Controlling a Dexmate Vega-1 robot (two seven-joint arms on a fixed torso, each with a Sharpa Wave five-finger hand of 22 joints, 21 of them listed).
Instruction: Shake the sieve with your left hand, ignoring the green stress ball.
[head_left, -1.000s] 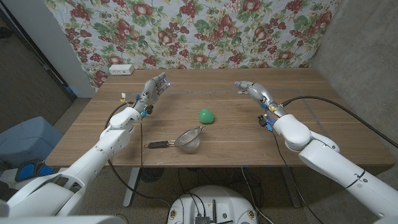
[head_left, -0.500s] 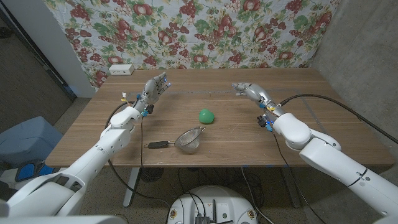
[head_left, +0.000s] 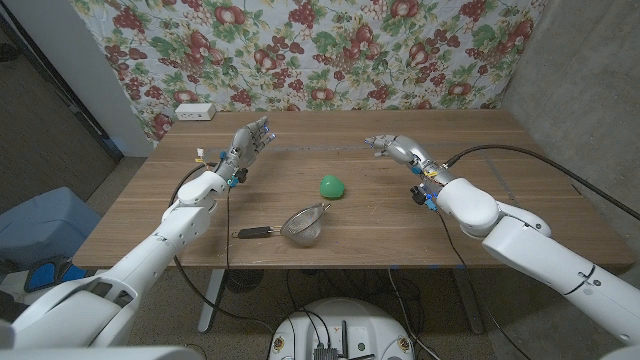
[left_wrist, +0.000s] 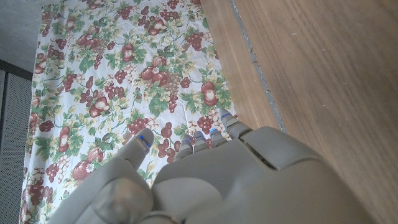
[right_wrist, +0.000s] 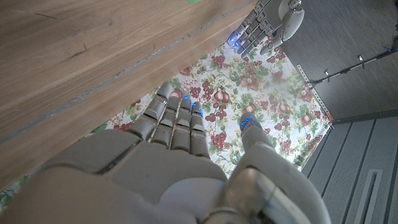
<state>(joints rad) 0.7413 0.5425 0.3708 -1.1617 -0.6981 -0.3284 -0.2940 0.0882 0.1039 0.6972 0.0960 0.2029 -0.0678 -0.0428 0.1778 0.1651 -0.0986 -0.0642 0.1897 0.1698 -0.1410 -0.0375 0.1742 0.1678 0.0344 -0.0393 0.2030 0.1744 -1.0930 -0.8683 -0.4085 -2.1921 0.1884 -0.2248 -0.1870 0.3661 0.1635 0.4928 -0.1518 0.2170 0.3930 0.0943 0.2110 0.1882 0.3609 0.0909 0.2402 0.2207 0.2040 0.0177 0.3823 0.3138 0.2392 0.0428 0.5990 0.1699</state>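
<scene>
Fingers of left hand (head_left: 252, 137) and right hand (head_left: 388, 146) spread, empty; sieve (head_left: 303, 224) mesh detail indistinct.

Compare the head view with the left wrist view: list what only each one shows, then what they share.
Only the head view has the metal mesh sieve with a black handle, the round green stress ball, the white box at the table's far left corner and the open right hand. Only the left wrist view gives a close look along the palm of the left hand. Both share that open left hand, the wooden table and the fruit-patterned cloth backdrop.
</scene>
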